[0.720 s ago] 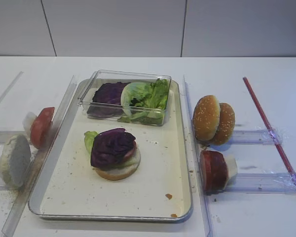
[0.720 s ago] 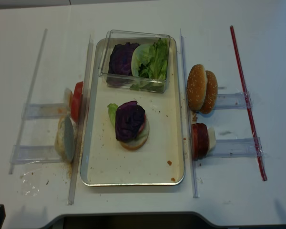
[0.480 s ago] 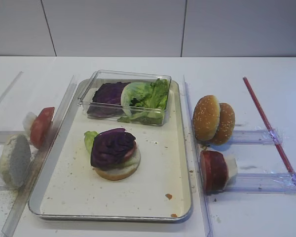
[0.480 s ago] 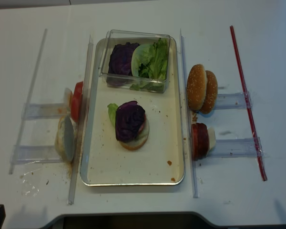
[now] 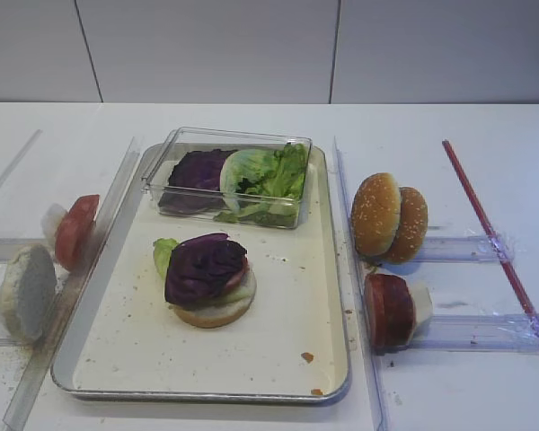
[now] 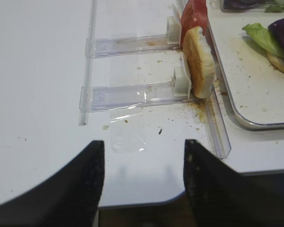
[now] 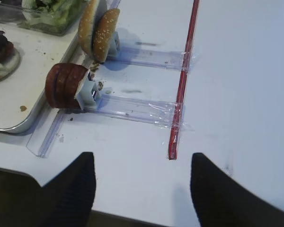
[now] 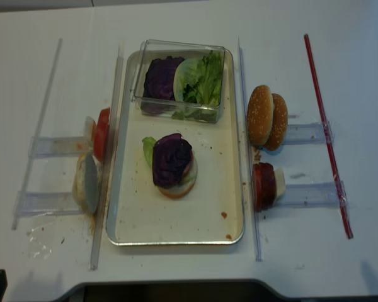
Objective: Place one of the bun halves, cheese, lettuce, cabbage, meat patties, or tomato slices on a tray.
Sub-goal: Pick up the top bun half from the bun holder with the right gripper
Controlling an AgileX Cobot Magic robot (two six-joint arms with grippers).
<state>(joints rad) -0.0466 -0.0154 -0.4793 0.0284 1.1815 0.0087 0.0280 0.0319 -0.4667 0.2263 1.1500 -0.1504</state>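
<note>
Two sesame bun halves (image 5: 388,217) stand on edge in a clear holder at three o'clock from the tray (image 5: 287,359), just outside its rim, with the meat patties (image 5: 389,310) upright in the next holder toward the camera. On the tray, a flat bun bottom (image 5: 217,309) carries lettuce (image 5: 164,252) and dark cabbage (image 5: 204,267); at twelve o'clock a clear box (image 5: 227,176) holds more leaves. At nine o'clock, off the tray, a tomato slice (image 5: 75,230) and a pale bun (image 5: 24,291) stand on edge. The right gripper (image 7: 139,189) hangs with jaws spread wide, holding nothing; the left gripper (image 6: 142,182) likewise stands apart and empty above the white table (image 5: 449,144).
</note>
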